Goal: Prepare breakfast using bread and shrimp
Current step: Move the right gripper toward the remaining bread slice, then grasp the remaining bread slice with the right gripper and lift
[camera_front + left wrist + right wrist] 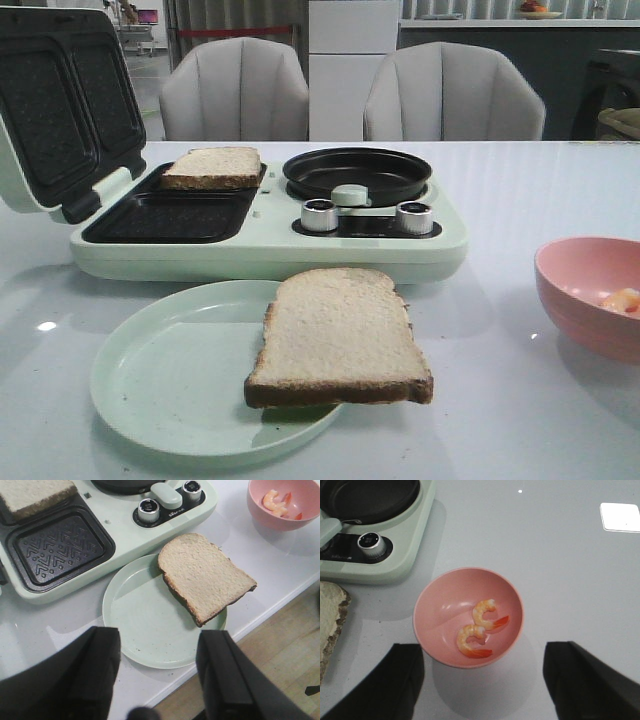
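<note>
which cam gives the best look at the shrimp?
Right wrist view: it looks straight down into the pink bowl, showing two curled shrimp whole. Left wrist view shows them small, near the frame corner. Front view shows only a sliver above the bowl's rim at the frame edge.

No text, number or brand could be read in any of my views. The control panel point(165, 506) of the cooker point(270, 245) carried a small dark mark beside its knobs point(148, 510) in my left wrist view, but it was too small and blurred to make out. The knob point(370, 541) in my right wrist view showed no legible marking.
</note>
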